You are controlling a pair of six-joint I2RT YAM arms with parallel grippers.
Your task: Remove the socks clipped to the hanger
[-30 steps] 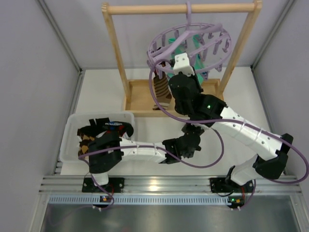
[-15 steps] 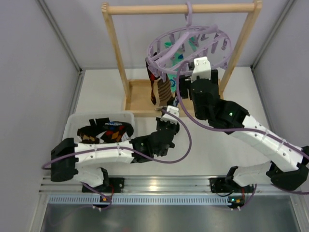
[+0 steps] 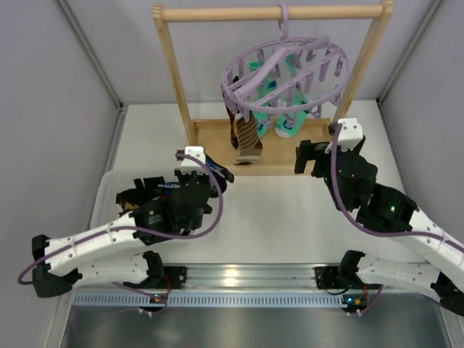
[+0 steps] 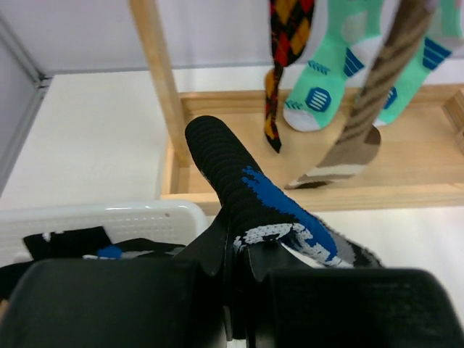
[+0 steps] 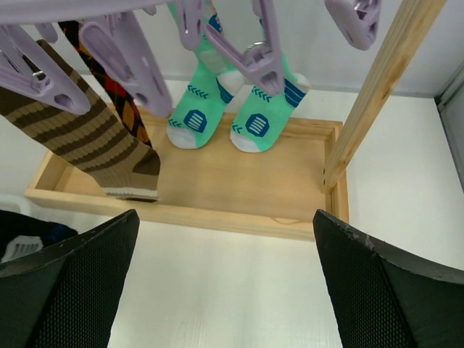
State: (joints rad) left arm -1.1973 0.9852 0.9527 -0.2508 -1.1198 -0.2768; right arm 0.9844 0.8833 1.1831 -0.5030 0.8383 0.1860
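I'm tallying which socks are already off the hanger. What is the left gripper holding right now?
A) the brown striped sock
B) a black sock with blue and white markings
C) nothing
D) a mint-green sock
B: in the left wrist view the left gripper is shut on the black sock, while the brown striped sock and mint-green socks hang from the hanger.

top: high, rear, looking down | both wrists: low, close, facing forward | shared: wooden rack tray (image 3: 283, 154)
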